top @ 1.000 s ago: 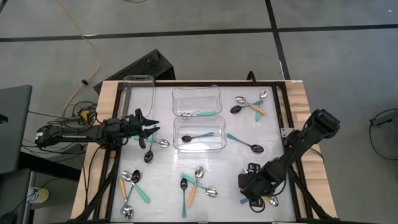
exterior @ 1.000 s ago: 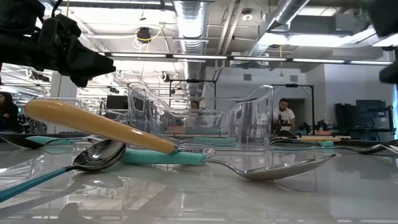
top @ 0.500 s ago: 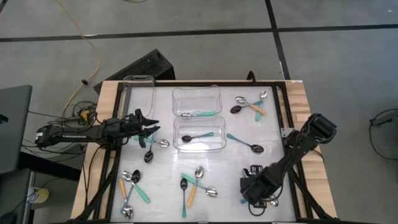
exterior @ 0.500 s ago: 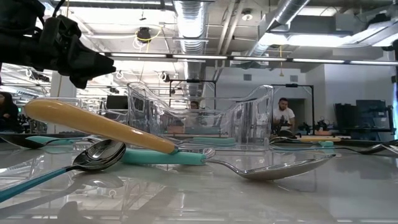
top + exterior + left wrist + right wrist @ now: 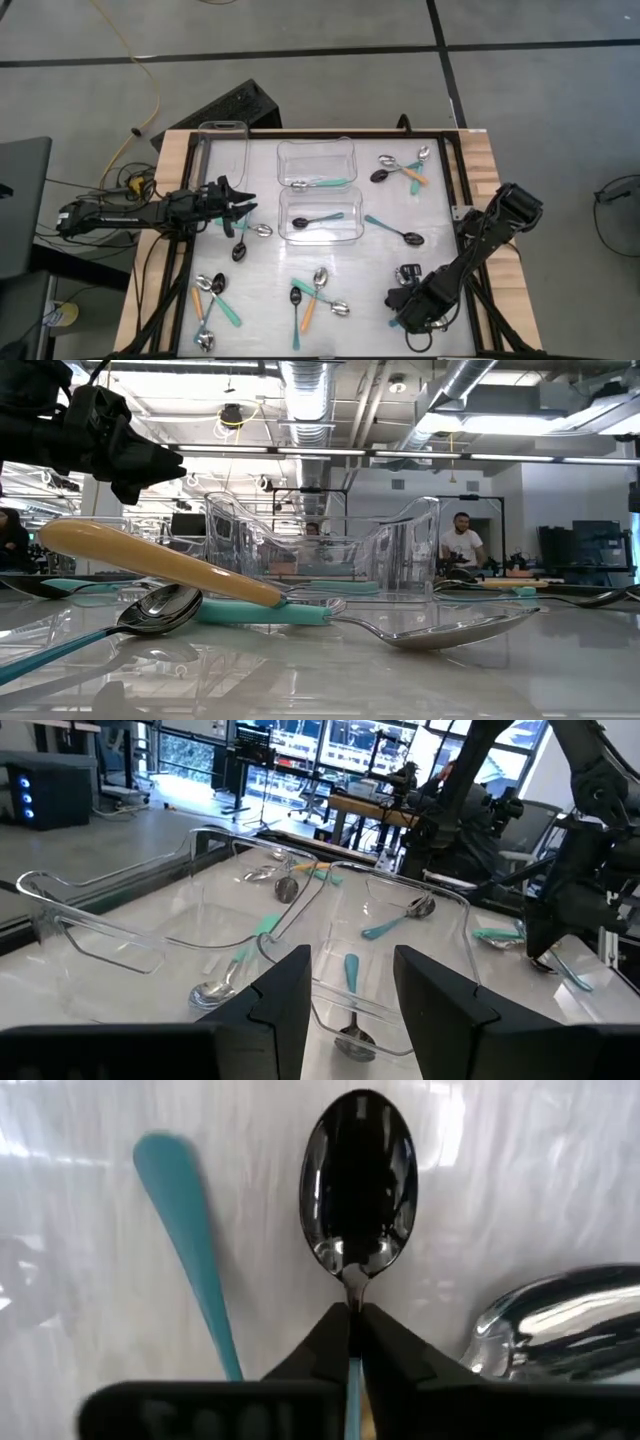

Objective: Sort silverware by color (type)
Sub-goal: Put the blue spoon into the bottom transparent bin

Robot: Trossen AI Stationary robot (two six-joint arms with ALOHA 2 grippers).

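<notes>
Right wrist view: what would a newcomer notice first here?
The right gripper, at the table's near right corner, is shut on the neck of a black-bowled spoon, with a loose teal handle beside it. Across the table, the left gripper hovers beside the clear tubs.

In the right wrist view, the black spoon point(image 5: 358, 1185) shows its bowl, neck and a strip of teal handle – the rest is hidden by the right gripper's point(image 5: 353, 1325) closed fingers. A silver spoon point(image 5: 560, 1335) beside it is cut off by the edge. From above, that gripper covers the spoons under it – too small to tell apart. A person point(image 5: 462, 543) far behind the table is too small to make out
</notes>
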